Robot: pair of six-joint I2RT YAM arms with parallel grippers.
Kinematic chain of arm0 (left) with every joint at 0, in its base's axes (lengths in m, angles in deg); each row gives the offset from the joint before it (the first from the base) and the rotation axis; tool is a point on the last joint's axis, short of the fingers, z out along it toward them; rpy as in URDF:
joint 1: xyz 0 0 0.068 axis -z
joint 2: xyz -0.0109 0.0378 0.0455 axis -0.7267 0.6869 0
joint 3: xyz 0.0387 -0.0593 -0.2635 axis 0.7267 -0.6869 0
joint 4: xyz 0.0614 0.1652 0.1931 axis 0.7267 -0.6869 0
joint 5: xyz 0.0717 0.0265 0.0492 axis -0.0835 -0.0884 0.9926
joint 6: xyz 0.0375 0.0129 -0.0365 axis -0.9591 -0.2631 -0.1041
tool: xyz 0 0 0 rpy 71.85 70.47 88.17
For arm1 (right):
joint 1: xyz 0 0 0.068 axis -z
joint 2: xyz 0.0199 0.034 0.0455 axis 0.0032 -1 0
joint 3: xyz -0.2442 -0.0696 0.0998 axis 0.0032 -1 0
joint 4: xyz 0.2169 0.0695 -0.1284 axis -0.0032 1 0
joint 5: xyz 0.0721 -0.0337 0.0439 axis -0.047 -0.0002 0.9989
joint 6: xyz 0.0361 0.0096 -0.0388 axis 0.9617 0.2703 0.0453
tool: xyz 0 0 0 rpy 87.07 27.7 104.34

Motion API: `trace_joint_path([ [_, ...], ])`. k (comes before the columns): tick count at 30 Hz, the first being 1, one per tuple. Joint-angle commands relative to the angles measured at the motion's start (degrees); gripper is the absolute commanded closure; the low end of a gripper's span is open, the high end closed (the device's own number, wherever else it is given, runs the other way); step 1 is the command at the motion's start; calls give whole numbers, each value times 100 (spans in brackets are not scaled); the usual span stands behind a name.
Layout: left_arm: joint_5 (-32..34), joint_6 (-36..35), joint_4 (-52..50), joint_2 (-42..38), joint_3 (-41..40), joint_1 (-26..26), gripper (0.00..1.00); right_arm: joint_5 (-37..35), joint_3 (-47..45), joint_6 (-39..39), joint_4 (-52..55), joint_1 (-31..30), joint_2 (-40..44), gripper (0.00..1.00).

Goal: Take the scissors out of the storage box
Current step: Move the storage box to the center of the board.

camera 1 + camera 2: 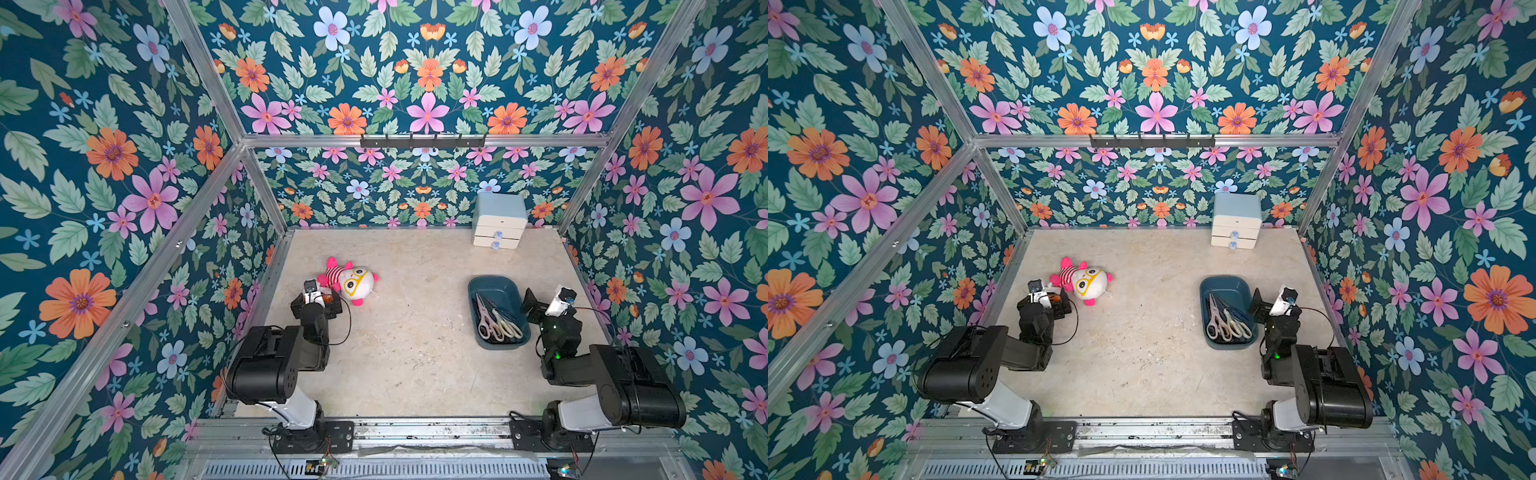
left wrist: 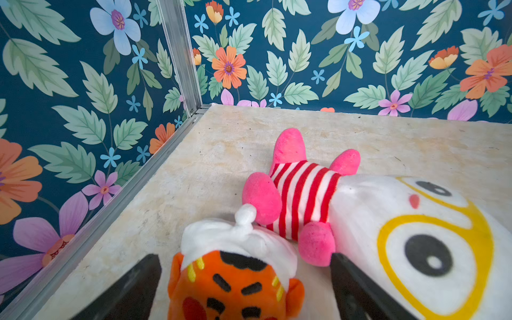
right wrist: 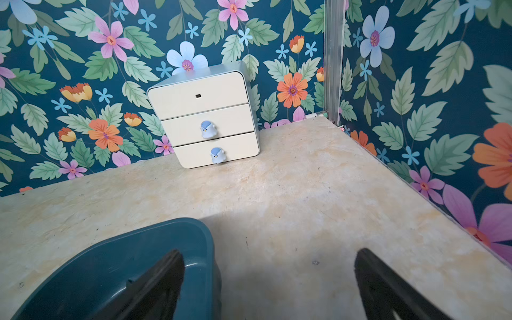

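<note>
Scissors point(image 1: 496, 322) piled in box point(image 1: 490, 281), long axis along box, handles at near end. Right gripper point(image 3: 268, 253) just beside box, fingers wide apart, one over rim; pile to its left. Left gripper point(image 2: 245, 257) well apart, fingers spread around tiger plush point(image 2: 232, 288).

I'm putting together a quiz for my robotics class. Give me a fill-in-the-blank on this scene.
1. The scissors lie inside the ___.
2. The cabinet has ___ knobs on its front.
3. The plush with yellow glasses has stripes of red and ___.
4. The right hand is ___, beside the tub's rim.

Missing words: box; two; white; open.
</note>
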Motion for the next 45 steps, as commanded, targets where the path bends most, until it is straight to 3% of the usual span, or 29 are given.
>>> trace_joint_path([
  [1, -19, -31, 149, -8, 18, -8, 1, 7, 10, -48, -168, -7, -12, 1],
  [16, -22, -38, 145, -14, 15, -8, 1, 38, 30, -39, -145, -7, -8, 1],
  [20, -22, -38, 149, -11, 15, -8, 1, -303, 105, 64, 121, -12, 188, 1],
  [25, -22, -35, 149, -2, 13, -8, 1, -688, 860, 286, 2333, -19, 1307, 1],
  [27, -21, -38, 149, -12, 12, -8, 1, -731, 1476, 962, 3673, -20, 1644, 1],
  [30, -23, -38, 136, -4, 20, -8, 1, -223, 2673, 1942, 5853, -20, 1694, 1],
  [34, -141, -12, 62, -16, 38, -60, 1, 1307, 3236, 2857, 7077, -32, 1616, 1],
  [37, -103, -14, -17, -73, 77, -58, 1, 847, 3421, 3021, 8224, -418, 1904, 5],
  [39, 7, -29, -759, -299, 423, -44, 1, 589, 3555, 3037, 8879, -789, 2076, 13],
  [42, 279, 263, -3334, -582, 1696, -43, 1, 324, 3835, 3208, 9739, -1246, 2016, 27],
  [45, 247, 772, -4874, -528, 2709, -35, 1, 183, 4071, 3401, 10125, -1771, 1758, 38],
])
